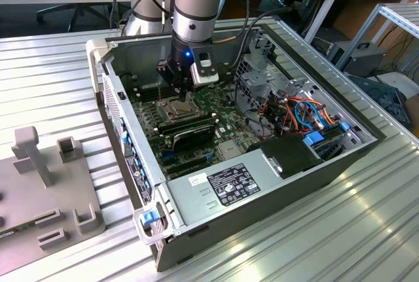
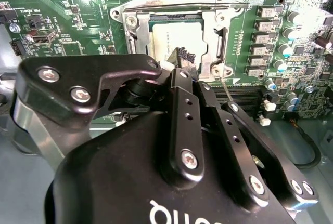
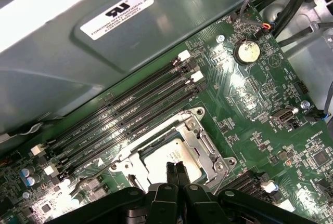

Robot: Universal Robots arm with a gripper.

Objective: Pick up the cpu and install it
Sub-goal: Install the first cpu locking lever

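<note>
The cpu (image 2: 174,39) is a small silver-grey square lying flat inside the open metal socket frame (image 2: 218,31) on the green motherboard. In the first wrist view the cpu (image 3: 165,162) sits in the same frame (image 3: 205,146). My gripper (image 3: 175,172) hangs just over its middle, black fingertips pressed together with nothing between them. The second wrist view shows the gripper (image 2: 182,57) from behind, its tips over the chip's edge. Whether the tips touch the chip I cannot tell. In the exterior view the gripper (image 1: 183,89) reaches down into the open computer case (image 1: 131,138).
Long black memory slots (image 3: 130,115) run beside the socket, and a thin lever rod (image 2: 226,91) stands off its frame. A power supply (image 1: 229,184), a cable bundle (image 1: 301,115) and a coin battery (image 3: 246,52) lie in the case. A grey fixture (image 1: 46,177) sits at the exterior view's left.
</note>
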